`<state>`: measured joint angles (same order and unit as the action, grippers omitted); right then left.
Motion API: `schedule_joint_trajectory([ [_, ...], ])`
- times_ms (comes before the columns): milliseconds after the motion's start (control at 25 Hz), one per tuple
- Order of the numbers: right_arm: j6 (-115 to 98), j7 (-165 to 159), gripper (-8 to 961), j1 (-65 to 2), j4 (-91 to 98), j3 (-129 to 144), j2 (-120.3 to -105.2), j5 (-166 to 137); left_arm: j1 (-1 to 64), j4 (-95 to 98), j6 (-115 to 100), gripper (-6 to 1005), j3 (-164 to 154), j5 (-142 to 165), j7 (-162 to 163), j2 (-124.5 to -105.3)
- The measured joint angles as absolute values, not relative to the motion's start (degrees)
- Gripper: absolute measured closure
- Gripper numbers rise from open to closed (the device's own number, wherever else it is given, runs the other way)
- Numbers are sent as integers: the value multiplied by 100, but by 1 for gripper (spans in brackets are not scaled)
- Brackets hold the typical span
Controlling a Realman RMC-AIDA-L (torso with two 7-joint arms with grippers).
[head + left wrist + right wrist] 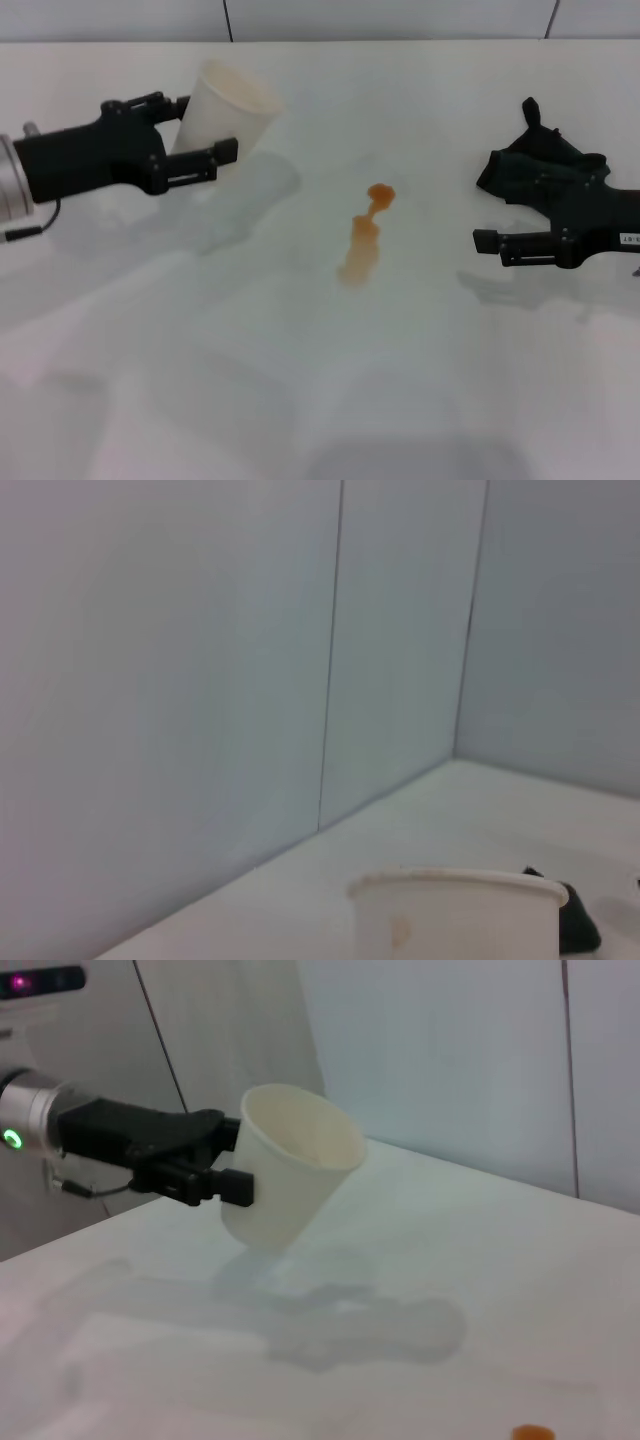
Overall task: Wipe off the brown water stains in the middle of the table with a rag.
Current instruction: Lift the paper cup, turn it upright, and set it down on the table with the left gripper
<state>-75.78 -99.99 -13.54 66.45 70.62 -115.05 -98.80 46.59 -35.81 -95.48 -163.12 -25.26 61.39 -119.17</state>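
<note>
The white glossy table (420,380) runs back to pale grey wall panels (200,680). The brown water stains (362,238) lie mid-table, a streak with a blob at its far end. The left gripper (200,135) pinches a tilted paper cup (225,108) near the far left edge. Near the right edge, the right gripper (490,245) hovers with fingers spread, just before the black rag (525,165).

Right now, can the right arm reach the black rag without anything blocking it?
Probably yes. The right end effector sits right beside the rag on the table, nothing between them. The cup is far off in the left end effector.
</note>
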Motion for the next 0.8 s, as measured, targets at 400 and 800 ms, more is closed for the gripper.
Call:
schedule_joint_trajectory([
  [400,-7607,-10026,99,-1362,6618,7206,-11505,-9885,3846,-3038,-9453,215,-16303,-3040,5466,-11927],
  [800,-7629,-10115,99,-1391,6617,7480,-11505,-9875,3406,-2686,-9076,215,-16303,-3149,5079,-11926],
])
